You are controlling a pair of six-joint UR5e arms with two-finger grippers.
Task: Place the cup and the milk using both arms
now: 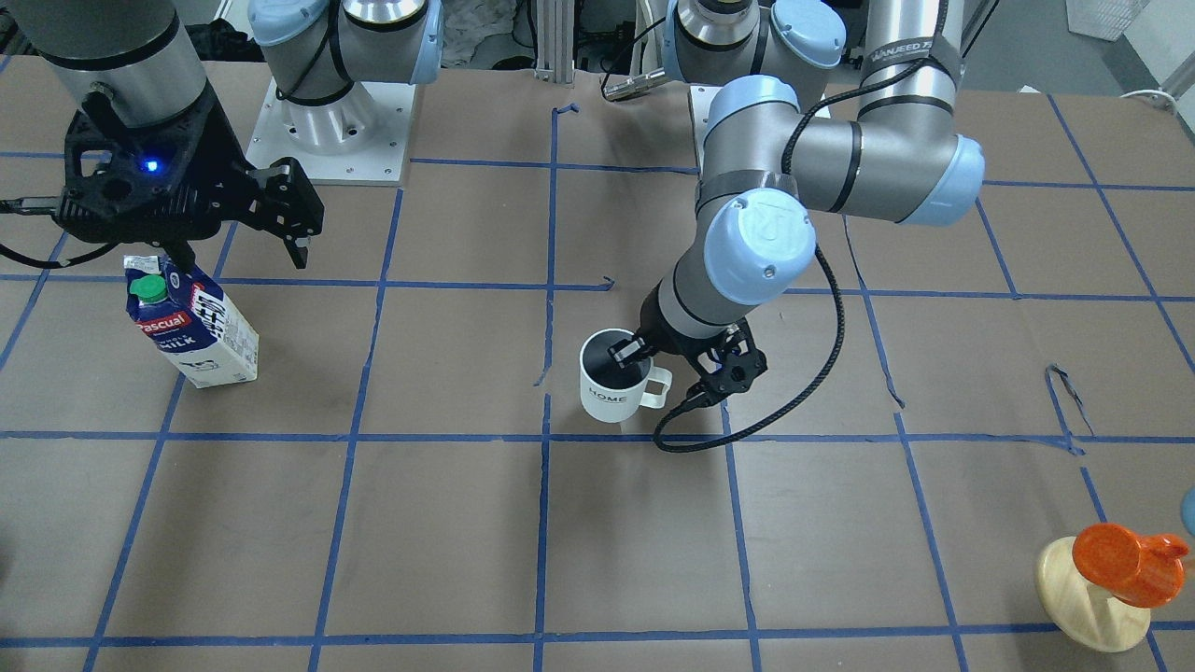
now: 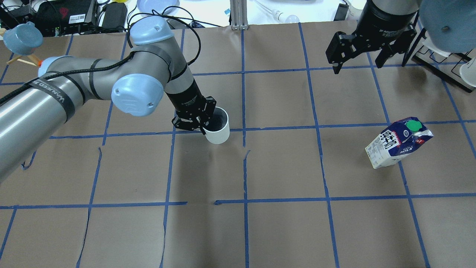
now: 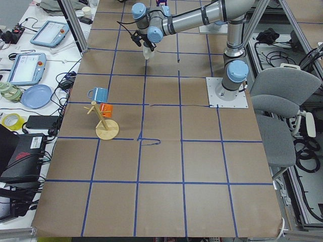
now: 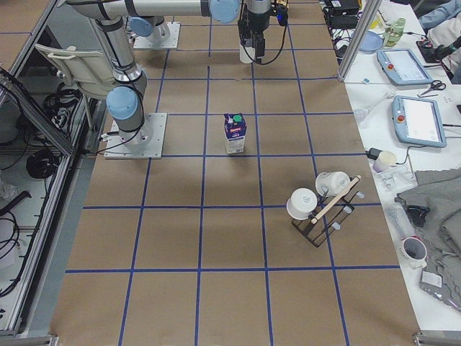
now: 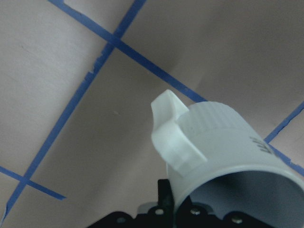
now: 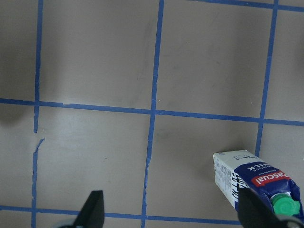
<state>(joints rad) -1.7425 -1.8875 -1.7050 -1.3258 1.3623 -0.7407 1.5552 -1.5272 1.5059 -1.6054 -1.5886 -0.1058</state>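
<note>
The white cup [image 1: 611,387] with its dark inside is held in the air near the table's middle; it also shows in the overhead view [image 2: 218,132]. My left gripper [image 1: 633,359] is shut on its rim by the handle, one finger inside and one outside. The left wrist view shows the cup [image 5: 228,142] close up. The cup is clear of the table. The blue and white milk [image 1: 194,327] stands upright at the robot's right side, also in the overhead view [image 2: 398,143]. My right gripper [image 2: 357,59] hangs open and empty above the table, behind the milk [image 6: 256,183].
A wooden stand with an orange cup [image 1: 1116,569] and a blue cup [image 2: 21,37] sits at the table's far left corner. A rack with white mugs [image 4: 317,205] stands at the right end. Blue tape lines grid the brown table [image 2: 282,167].
</note>
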